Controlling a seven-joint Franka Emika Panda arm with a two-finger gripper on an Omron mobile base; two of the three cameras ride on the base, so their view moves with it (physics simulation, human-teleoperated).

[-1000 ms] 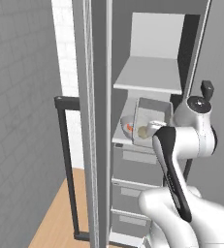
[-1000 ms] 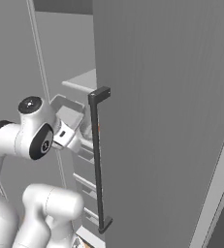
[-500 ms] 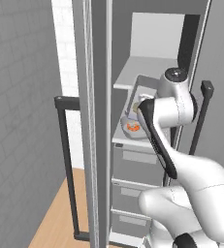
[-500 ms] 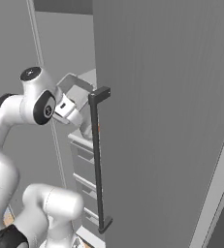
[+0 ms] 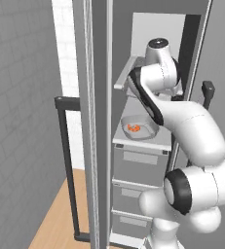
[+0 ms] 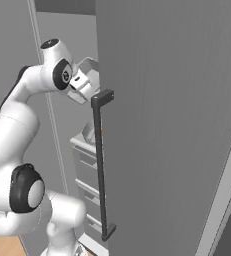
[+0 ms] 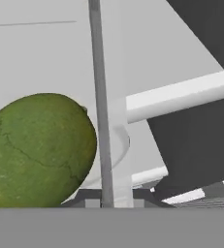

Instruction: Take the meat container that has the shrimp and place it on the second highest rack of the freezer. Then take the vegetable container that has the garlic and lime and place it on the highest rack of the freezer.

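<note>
The freezer point(image 5: 142, 168) stands open. On its second highest rack, above the drawers, rests the meat container point(image 5: 140, 131), a grey tub with the orange shrimp point(image 5: 133, 128) inside. My arm reaches up to the highest rack point(image 5: 123, 76). There my gripper point(image 6: 81, 83) is shut on the rim of the grey vegetable container point(image 6: 90, 65), held at the rack's level. The green lime point(image 7: 39, 151) lies close in front of the hand, beside the container's thin grey wall point(image 7: 98, 97). The garlic is hidden.
The freezer's open door point(image 6: 172, 125) with its long dark bar handle point(image 6: 101, 165) fills the right side. A second dark handle point(image 5: 67, 160) stands left of a grey upright panel point(image 5: 95, 121). Grey drawers point(image 5: 133, 192) stack below the racks. Wood floor point(image 5: 60, 219) lies at lower left.
My arm has swung upward from the level of the second highest rack to the highest rack, taking the gripper and its container with it. The meat container has stayed put.
</note>
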